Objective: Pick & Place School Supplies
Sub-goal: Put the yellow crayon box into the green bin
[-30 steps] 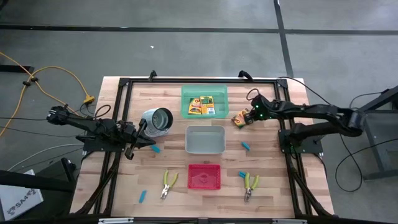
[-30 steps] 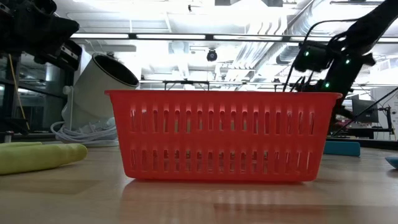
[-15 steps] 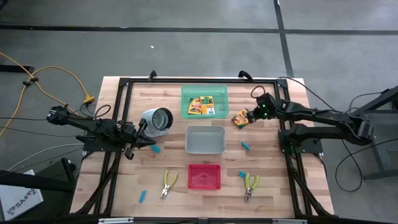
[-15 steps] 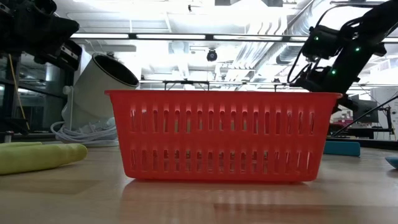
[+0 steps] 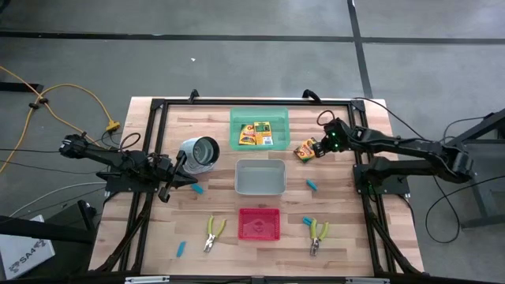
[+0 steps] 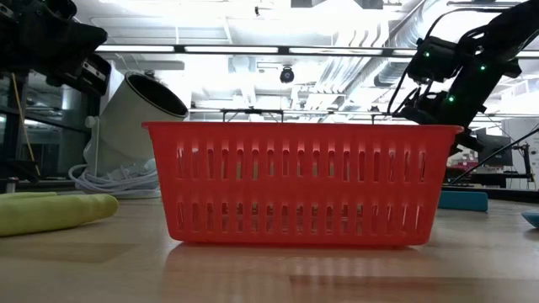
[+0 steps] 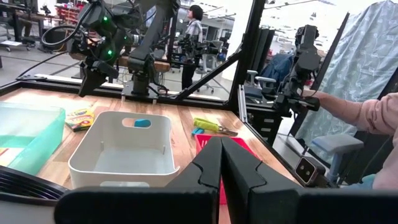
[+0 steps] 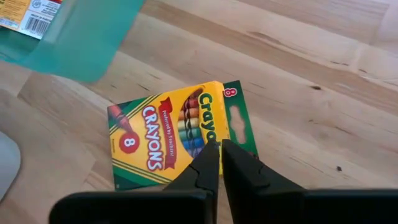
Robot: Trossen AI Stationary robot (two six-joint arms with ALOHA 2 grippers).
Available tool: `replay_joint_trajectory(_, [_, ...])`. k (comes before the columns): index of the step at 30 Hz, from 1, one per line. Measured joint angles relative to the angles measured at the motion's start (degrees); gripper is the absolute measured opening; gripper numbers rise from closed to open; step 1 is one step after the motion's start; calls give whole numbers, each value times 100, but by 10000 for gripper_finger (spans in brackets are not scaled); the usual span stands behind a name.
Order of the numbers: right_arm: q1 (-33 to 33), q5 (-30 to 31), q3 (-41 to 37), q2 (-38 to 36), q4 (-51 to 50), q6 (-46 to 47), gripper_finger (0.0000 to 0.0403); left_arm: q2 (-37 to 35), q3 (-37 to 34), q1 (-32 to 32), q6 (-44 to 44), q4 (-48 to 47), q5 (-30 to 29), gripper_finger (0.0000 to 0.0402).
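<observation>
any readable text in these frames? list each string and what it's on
"CRAYONS": front of the crayon box on the table, below the right gripper.
"8": same front, in a red circle.
"Crayo": its edge; the rest is hidden by the fingers.
Label and barcode in the green tray: too small.
"SA4": white box on the floor, partly cut off.

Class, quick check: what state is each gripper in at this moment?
Left gripper: closed, holding nothing, parked at the table's left side.
Right gripper: fingers together, holding nothing, just above the loose crayon box beside the green tray.
</observation>
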Motion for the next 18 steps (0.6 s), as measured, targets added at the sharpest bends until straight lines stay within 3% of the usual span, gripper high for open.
replay_joint_trajectory(10, [0,50,1,243,10,58,94,0,0,0,0,0,0,1])
replay_joint_trajectory(18, [0,195,-119,809,420,63,124,0,0,-2,0,0,0,1])
